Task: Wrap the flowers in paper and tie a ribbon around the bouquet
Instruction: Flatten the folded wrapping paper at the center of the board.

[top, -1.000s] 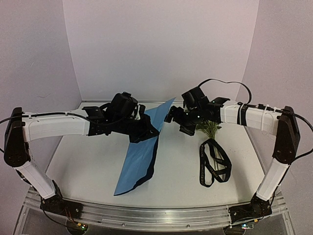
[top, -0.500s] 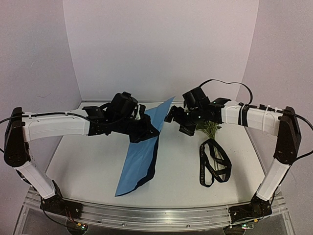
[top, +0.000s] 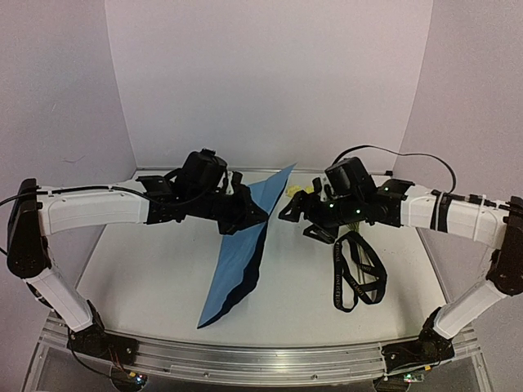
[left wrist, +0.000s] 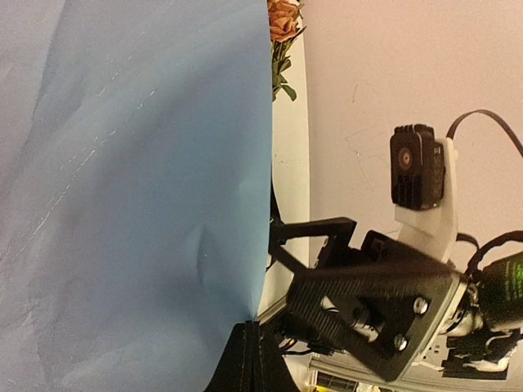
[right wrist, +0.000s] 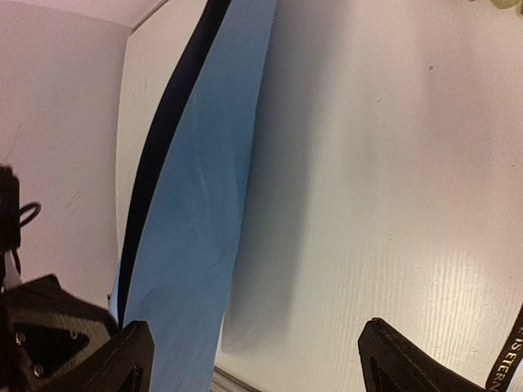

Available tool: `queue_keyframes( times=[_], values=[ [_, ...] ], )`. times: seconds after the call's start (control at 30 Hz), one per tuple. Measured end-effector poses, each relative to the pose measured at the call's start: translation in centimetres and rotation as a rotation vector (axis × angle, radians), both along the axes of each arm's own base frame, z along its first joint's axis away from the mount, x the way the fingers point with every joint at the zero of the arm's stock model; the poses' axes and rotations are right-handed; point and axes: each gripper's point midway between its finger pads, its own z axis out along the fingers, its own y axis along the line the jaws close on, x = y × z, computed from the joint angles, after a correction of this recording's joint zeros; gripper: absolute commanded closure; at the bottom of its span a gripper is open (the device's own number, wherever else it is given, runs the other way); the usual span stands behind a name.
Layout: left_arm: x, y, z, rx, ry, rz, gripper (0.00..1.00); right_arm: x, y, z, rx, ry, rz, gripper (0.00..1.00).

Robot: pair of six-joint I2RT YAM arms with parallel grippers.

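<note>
The paper (top: 237, 261), light blue with a navy back, hangs edge-on above the table, its lower tip near the front. My left gripper (top: 252, 216) is shut on its upper edge; in the left wrist view the paper (left wrist: 131, 188) fills the left side and the closed fingertips (left wrist: 249, 331) pinch its rim. My right gripper (top: 297, 217) stands open just right of the paper, touching nothing; its wrist view shows the paper (right wrist: 204, 212) between wide-apart fingers (right wrist: 135, 359). The flowers (top: 297, 190) lie behind the right arm, mostly hidden. The ribbon (top: 355, 269) lies looped on the table at right.
White walls close in the table (top: 147, 278) at the back and on both sides. A metal rail (top: 261, 359) runs along the front edge between the arm bases. The ribbon's end (right wrist: 507, 359) shows at the right wrist view's lower right corner.
The right arm has swung lower and toward the front right, uncovering yellow blooms behind it. The paper's lower tip has shifted slightly right. The left gripper keeps its hold.
</note>
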Motion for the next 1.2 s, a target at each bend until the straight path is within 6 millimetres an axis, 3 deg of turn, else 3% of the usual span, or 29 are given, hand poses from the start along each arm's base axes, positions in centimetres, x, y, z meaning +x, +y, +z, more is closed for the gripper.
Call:
queue_keyframes(
  times=[0.23, 0.47, 0.67, 0.93, 1.2],
  values=[
    [0.0, -0.5, 0.8, -0.054, 0.029, -0.001, 1.00, -3.6, 2.6, 0.7, 0.045, -0.010, 0.159, 0.08],
    [0.0, -0.7, 1.2, -0.073, 0.034, -0.006, 1.00, -4.7, 3.3, 1.0, 0.061, -0.009, 0.224, 0.08],
    [0.0, -0.7, 1.0, -0.072, 0.046, -0.001, 1.00, -5.4, 3.0, 1.2, 0.061, -0.016, 0.242, 0.07],
    [0.1, -0.8, 0.7, -0.073, 0.062, 0.003, 1.00, -6.7, 2.3, 3.8, 0.084, -0.075, 0.277, 0.07],
    [0.3, -0.9, 0.7, -0.081, 0.061, 0.004, 1.00, -8.2, 2.3, 2.8, 0.043, -0.047, 0.315, 0.08]
  ],
)
